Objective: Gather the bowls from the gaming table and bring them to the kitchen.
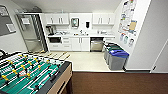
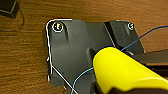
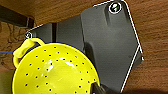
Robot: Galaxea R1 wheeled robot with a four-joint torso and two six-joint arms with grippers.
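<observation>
Kitchen is lying ahead, upper centre — transport step (apparently); yellow bowl is showing large; gripper states cannot be told — approaching the counter is pending.

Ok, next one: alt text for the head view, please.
A kitchen lies ahead, with white cabinets, a counter and a steel fridge at left. Lidded blue and green bins stand by the right wall, and the green foosball table fills the near left corner, on brown carpet.
</observation>
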